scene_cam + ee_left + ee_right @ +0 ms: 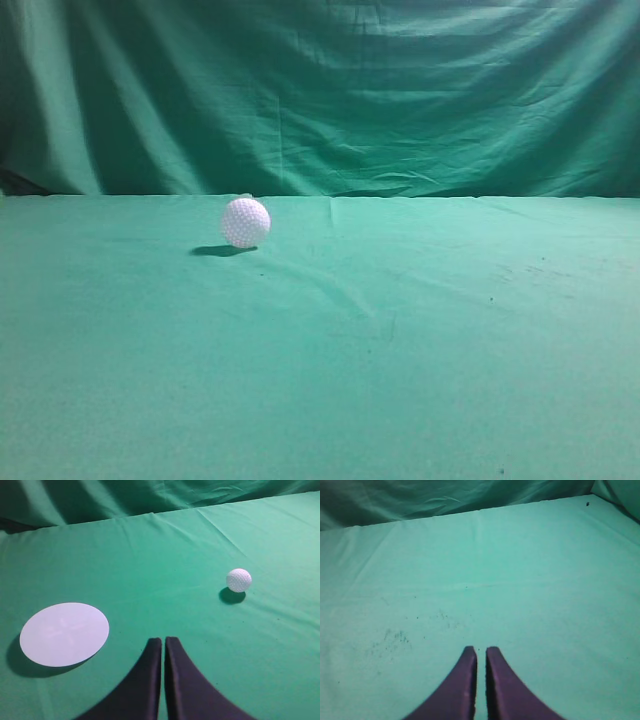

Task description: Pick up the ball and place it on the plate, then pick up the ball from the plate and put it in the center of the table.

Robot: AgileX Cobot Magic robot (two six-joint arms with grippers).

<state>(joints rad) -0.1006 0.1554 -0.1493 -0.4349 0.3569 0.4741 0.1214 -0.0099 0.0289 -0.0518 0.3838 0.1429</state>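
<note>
One dimpled white ball (pixel 239 579) rested on wrinkled green table (pixel 165 555), flat round plate (pixel 64 634) lower left, left gripper (pixel 163 641) and right gripper (pixel 481 651) fingers pressed together.

The ball (pixel 245 222), small, white and dimpled, sits on the green cloth of the table (pixel 420 340), left of the middle in the exterior view, toward the far edge, and casts a dark shadow. In the left wrist view the round, flat white plate (pixel 64 634) lies well apart from it.
</note>
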